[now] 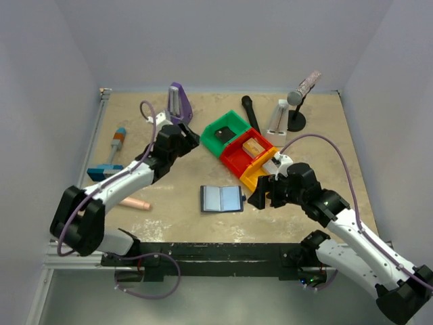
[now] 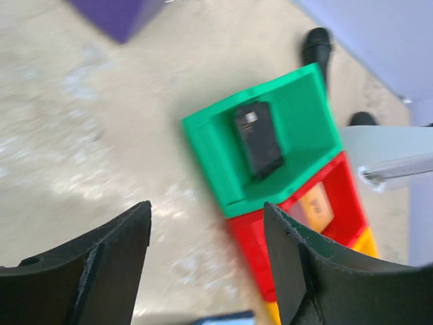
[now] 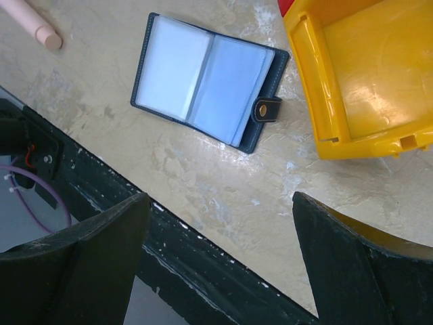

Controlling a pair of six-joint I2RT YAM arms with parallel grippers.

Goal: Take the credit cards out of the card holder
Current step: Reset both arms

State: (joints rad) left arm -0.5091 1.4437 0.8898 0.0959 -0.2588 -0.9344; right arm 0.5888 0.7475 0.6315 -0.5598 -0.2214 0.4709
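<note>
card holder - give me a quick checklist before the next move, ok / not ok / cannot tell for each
1. Card holder lying open and flat, inner panels up: ok
2. Credit cards left in its pockets: cannot tell, the panels look pale and blank
3. Right gripper open and empty, holder in its view with nothing in between: ok
4. Left gripper open and empty, beside the green bin: ok
5. Yellow bin empty: ok
</note>
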